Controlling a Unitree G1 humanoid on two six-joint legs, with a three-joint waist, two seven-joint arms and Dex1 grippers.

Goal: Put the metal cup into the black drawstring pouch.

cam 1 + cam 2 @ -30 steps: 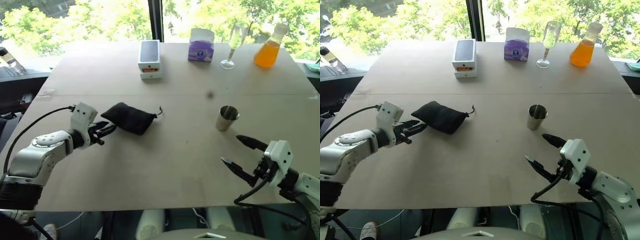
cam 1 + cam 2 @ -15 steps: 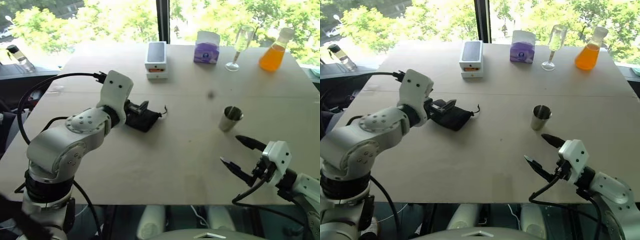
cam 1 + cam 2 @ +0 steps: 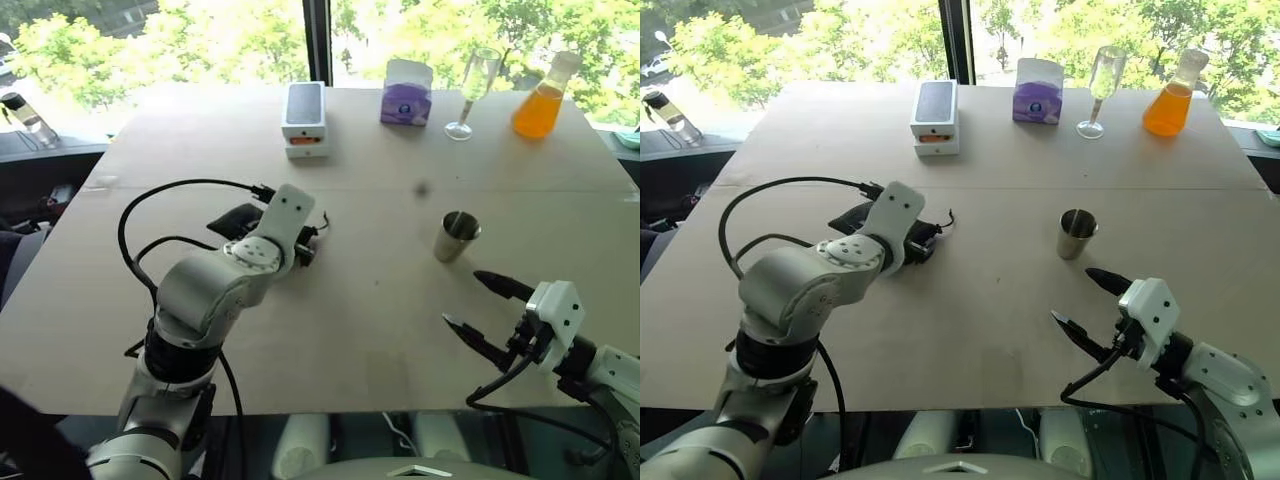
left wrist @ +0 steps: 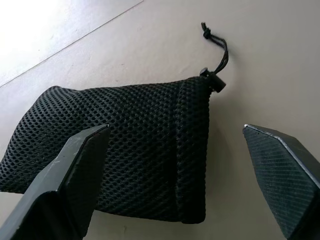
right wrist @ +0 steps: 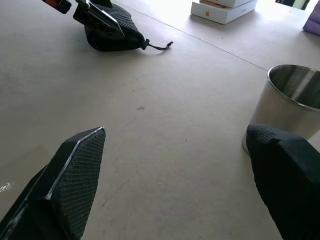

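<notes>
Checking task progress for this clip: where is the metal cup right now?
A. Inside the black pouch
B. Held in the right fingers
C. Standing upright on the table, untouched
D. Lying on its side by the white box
C: the metal cup stands upright on the table, apart from the open right gripper, while the pouch lies flat between the open left fingers.

On the table (image 3: 380, 330), the pouch (image 4: 125, 150) lies left of centre in the frame, its cord pointing right, with the left claw (image 4: 175, 165) spread above it. The cup (image 3: 456, 236) stands upright right of centre, well apart from the pouch. The right claw (image 3: 487, 312) hovers at lower right, near the cup. Along the top edge, left to right: a box (image 3: 303, 118), a tissue pack (image 3: 404, 92), a stemmed glass (image 3: 472, 90), a flask (image 3: 541, 97).
</notes>
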